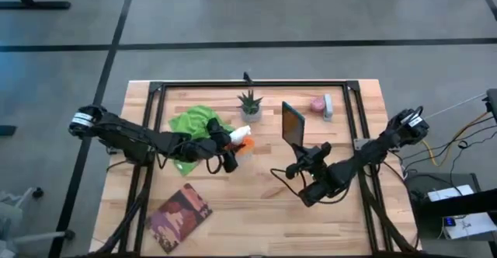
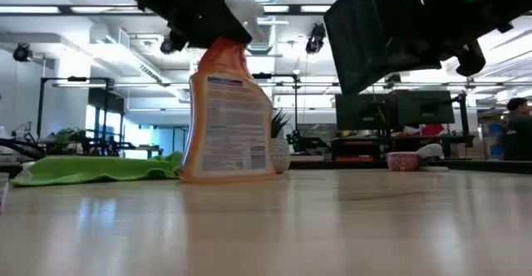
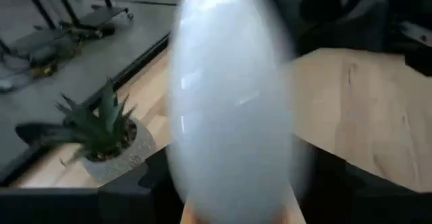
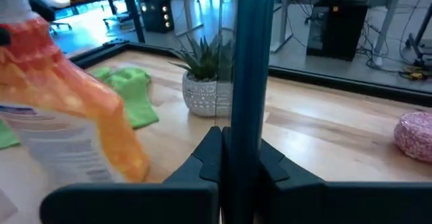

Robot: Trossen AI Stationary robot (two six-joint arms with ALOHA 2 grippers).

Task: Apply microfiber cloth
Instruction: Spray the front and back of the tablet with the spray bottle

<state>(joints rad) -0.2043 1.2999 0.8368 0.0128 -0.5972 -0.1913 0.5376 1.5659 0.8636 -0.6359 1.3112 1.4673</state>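
The wooden table [image 1: 256, 203] carries all items of the work. The left arm reaches across the table's left half, and the left gripper [image 1: 230, 151] is clamped on the white head of the orange spray bottle [image 2: 226, 114], which stands upright on the table near the middle. The right arm comes in from the right, and the right gripper [image 1: 299, 158] is clamped on the lower edge of the dark tablet [image 1: 292, 126], holding it raised on edge above the table, as the right wrist view confirms. The microfiber cloth [image 1: 192, 126] lies crumpled on the table's left rear part, beside and partly behind the bottle, under the left arm; neither gripper touches it. The small potted plant [image 1: 249, 106] stands behind the bottle, near the rear edge. Judgement: the tablet is presented and the bottle is in hand, so the spraying stage appears current or just finished, though no view shows whether the screen is wet. The cloth step itself is not yet begun: the bottle must be released, the cloth grasped and applied to the tablet.
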